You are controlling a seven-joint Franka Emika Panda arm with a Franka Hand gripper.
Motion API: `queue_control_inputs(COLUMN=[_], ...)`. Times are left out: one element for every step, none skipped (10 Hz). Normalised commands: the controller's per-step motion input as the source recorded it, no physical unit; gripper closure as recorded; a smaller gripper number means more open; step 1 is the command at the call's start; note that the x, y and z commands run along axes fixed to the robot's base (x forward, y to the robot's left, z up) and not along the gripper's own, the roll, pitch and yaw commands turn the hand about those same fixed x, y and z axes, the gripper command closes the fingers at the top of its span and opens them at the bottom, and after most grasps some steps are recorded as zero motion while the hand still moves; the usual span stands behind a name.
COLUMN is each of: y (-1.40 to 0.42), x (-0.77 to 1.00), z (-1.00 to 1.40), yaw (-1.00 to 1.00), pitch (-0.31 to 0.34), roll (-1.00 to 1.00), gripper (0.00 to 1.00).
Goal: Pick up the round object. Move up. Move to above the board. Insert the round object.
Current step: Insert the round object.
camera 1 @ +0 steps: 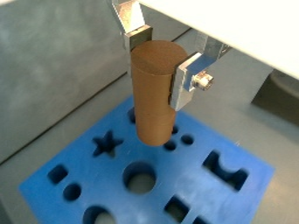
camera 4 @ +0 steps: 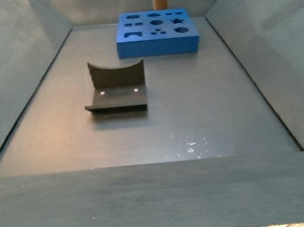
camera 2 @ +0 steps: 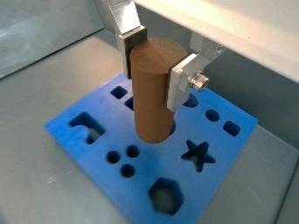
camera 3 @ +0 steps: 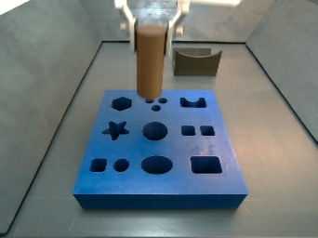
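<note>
Gripper (camera 1: 163, 63) above the board (camera 3: 125, 177), clamping the round object (camera 3: 151, 56) upright; its lower end seemingly just over a hole. The fixture (camera 4: 115, 87) stands apart on the floor.

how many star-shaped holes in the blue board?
1. The star hole sits on the board at mid-length near one long edge, beside the central round hole. The gripper holds the round object over the far end, so a small cutout there may be hidden.
</note>
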Motion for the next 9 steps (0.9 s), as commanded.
queue_control_inputs(y=[-0.37, -0.46, -0.38, -0.34, -0.25, -0.16, -0.09, 0.0, 0.11], x=[0.07, 0.16, 0.23, 0.24, 0.22, 0.22, 0.21, 0.09, 0.0], z=[-0.53, -0.55, -0.52, -0.43, -0.35, -0.29, -0.28, -0.28, -0.22], yaw=[0.07, 0.1, 0.08, 0.07, 0.05, 0.03, 0.01, 0.02, 0.0], pitch=[-0.129, -0.123, -0.111, -0.091, -0.034, 0.0, 0.0, 0.0, 0.0], roll=[0.03, 0.14, 0.12, 0.16, 0.16, 0.12, 0.11, 0.15, 0.22], gripper=[1.0, 1.0, 1.0, 1.0, 1.0, 1.0, 1.0, 1.0, 1.0])
